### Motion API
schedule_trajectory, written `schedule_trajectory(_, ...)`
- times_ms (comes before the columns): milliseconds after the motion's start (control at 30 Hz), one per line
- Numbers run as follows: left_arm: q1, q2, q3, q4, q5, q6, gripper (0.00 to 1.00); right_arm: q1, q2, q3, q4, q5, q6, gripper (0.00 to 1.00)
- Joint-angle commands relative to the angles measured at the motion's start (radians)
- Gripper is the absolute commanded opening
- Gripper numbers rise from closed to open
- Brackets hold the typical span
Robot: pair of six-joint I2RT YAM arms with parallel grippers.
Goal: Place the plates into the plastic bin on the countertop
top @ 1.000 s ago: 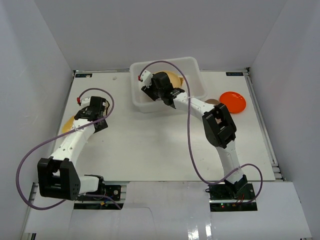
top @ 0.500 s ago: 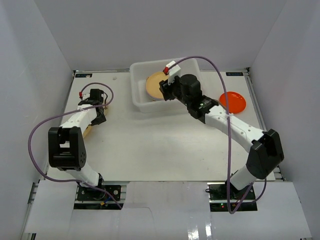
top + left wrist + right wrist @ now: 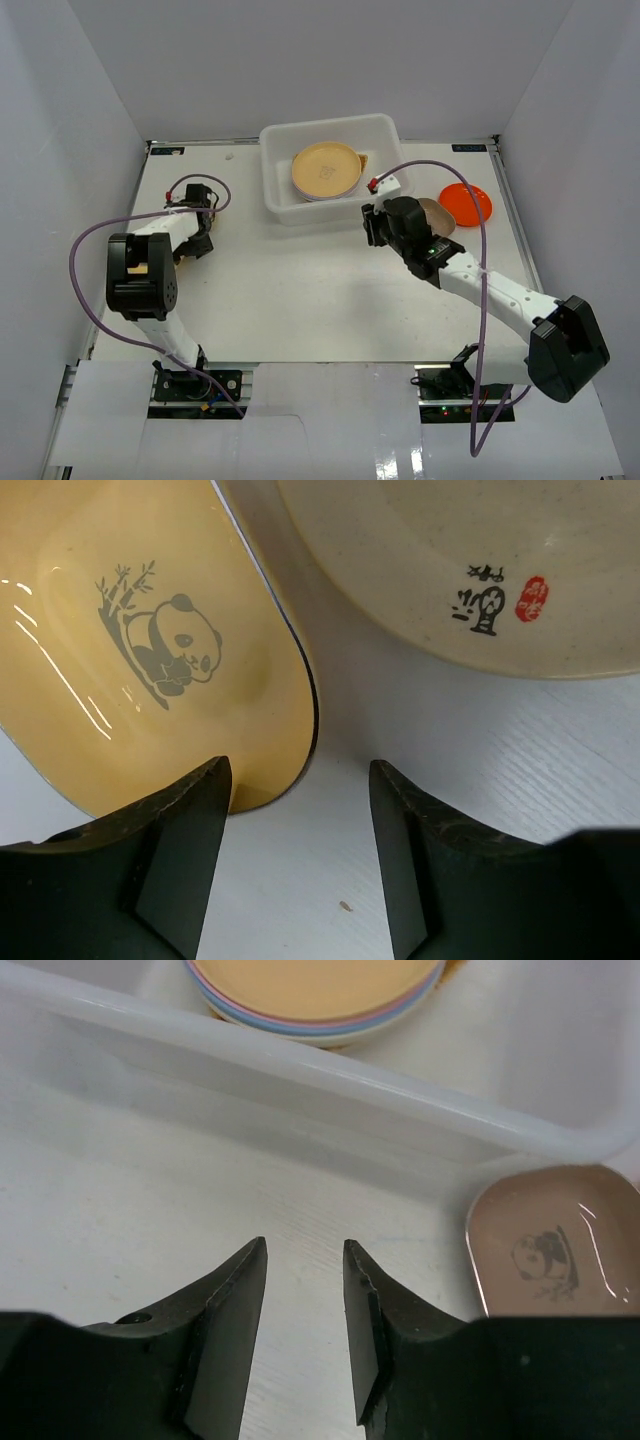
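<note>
The plastic bin [image 3: 280, 205] stands at the back of the countertop [image 3: 300, 290] and holds a stack of plates topped by a peach one [image 3: 326, 170] [image 3: 320, 990]. My right gripper [image 3: 370, 225] [image 3: 305, 1250] hovers open over bare countertop just in front of the bin's near wall [image 3: 330, 1080], with nothing between its fingers. To its right lies a brown panda plate [image 3: 560, 1250] [image 3: 440, 212] and beyond it an orange plate [image 3: 466, 204]. My left gripper [image 3: 200, 238] [image 3: 300, 780] is open at the far left, its left finger [image 3: 185, 850] over the rim of a yellow panda plate [image 3: 130, 630]. A cream plate [image 3: 480, 570] lies just beyond.
Grey-white enclosure walls [image 3: 60, 150] close in the countertop on three sides. Purple cables [image 3: 85, 300] loop beside both arms. The left arm is folded back tightly near the left edge.
My right arm has drawn back out of the bin toward the near right, leaving the peach plate on the stack, and its jaws have narrowed. The left arm has folded back over the left plates.
</note>
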State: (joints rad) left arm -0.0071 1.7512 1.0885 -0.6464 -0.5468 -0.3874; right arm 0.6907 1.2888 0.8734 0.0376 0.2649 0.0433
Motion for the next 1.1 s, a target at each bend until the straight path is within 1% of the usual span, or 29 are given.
schedule_trajectory(0,0.004,0.019,0.004,0.019,-0.015,-0.005,0.67,-0.057,-0.054,-0.062,-0.024,0.065,0.024,0.42)
schedule_trajectory(33,0.004,0.021,-0.002,0.021,-0.01,-0.005,0.65,-0.071,-0.069,-0.091,-0.03,0.065,0.026,0.43)
schedule_trajectory(67,0.004,0.018,-0.015,0.022,-0.007,-0.005,0.58,-0.088,-0.077,-0.103,-0.036,0.062,0.029,0.43)
schedule_trajectory(133,0.004,0.01,-0.027,0.025,-0.008,-0.01,0.52,-0.141,-0.097,-0.125,-0.036,0.03,0.026,0.47)
schedule_trajectory(167,0.004,0.005,-0.032,0.025,-0.008,-0.013,0.49,-0.17,-0.098,-0.135,-0.066,0.02,0.021,0.48)
schedule_trajectory(200,0.004,-0.002,-0.041,0.025,-0.008,-0.013,0.39,-0.183,-0.097,-0.134,-0.077,0.014,0.017,0.49)
schedule_trajectory(267,0.004,-0.009,-0.044,0.016,0.004,-0.01,0.3,-0.192,-0.074,-0.119,-0.117,0.001,0.015,0.51)
schedule_trajectory(300,0.004,-0.019,-0.045,0.011,0.008,-0.014,0.2,-0.192,-0.062,-0.114,-0.125,-0.012,0.012,0.52)
schedule_trajectory(367,0.004,-0.036,-0.048,0.001,0.025,-0.018,0.11,-0.2,-0.026,-0.103,-0.136,-0.003,0.006,0.53)
schedule_trajectory(400,0.004,-0.057,-0.059,-0.001,0.03,-0.018,0.01,-0.206,-0.013,-0.1,-0.143,0.016,-0.002,0.54)
schedule_trajectory(500,0.004,-0.093,-0.079,-0.001,0.063,-0.019,0.0,-0.262,0.027,-0.08,-0.143,0.002,-0.013,0.55)
schedule_trajectory(667,-0.027,-0.202,-0.13,-0.013,0.1,-0.024,0.0,-0.373,0.105,-0.039,-0.137,-0.081,-0.037,0.56)
schedule_trajectory(700,-0.033,-0.22,-0.134,-0.016,0.119,-0.024,0.0,-0.384,0.139,-0.028,-0.136,-0.12,-0.037,0.57)
schedule_trajectory(833,-0.089,-0.314,-0.136,-0.053,0.139,-0.031,0.0,-0.396,0.202,-0.03,-0.127,-0.182,-0.075,0.58)
schedule_trajectory(900,-0.14,-0.37,-0.081,-0.106,0.162,-0.037,0.0,-0.396,0.231,-0.021,-0.119,-0.185,-0.079,0.56)
schedule_trajectory(1033,-0.211,-0.398,0.04,-0.179,0.173,-0.053,0.0,-0.393,0.271,-0.007,-0.111,-0.176,-0.088,0.54)
schedule_trajectory(1067,-0.252,-0.398,0.122,-0.217,0.171,-0.057,0.0,-0.395,0.273,-0.004,-0.104,-0.177,-0.088,0.51)
